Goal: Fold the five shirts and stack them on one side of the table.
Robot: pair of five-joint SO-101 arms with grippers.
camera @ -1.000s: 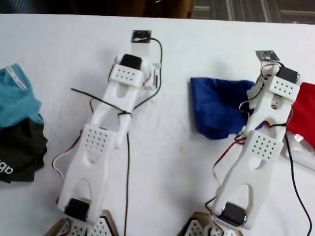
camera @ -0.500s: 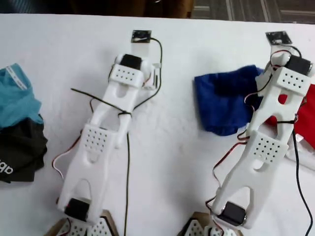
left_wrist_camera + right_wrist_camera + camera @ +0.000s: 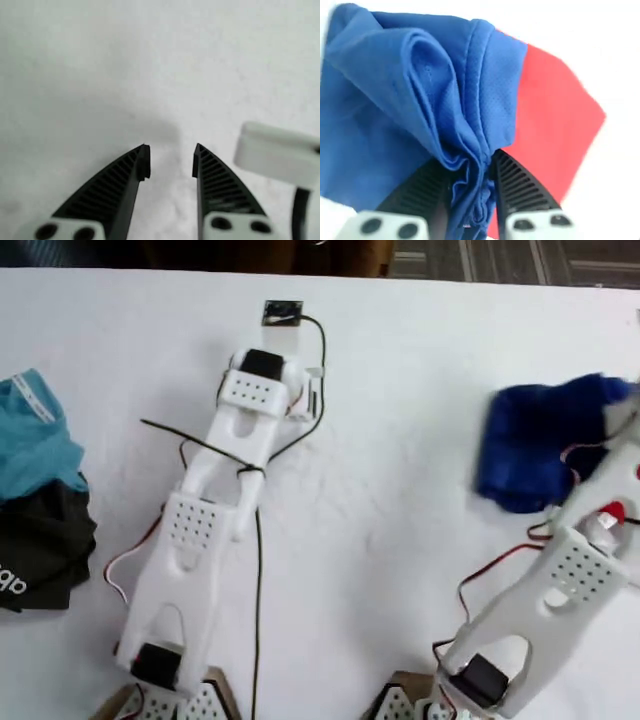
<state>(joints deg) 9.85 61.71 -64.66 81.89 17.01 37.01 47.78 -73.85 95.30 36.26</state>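
Crumpled blue mesh shirt [image 3: 395, 100] at the right edge of the white surface [image 3: 400, 370] — pinched by the right end effector [image 3: 487, 160], red shirt [image 3: 555, 130] half hidden behind it, left end effector [image 3: 171, 160] spread apart, teal shirt [image 3: 30, 435] and black shirt [image 3: 45, 540] cut off far left.

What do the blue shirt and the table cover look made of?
Blue shirt: probably thin sports mesh, matte; tiny holes show and it bunches softly in the right gripper. Table cover: seemingly white cloth, matte, with faint wrinkles.
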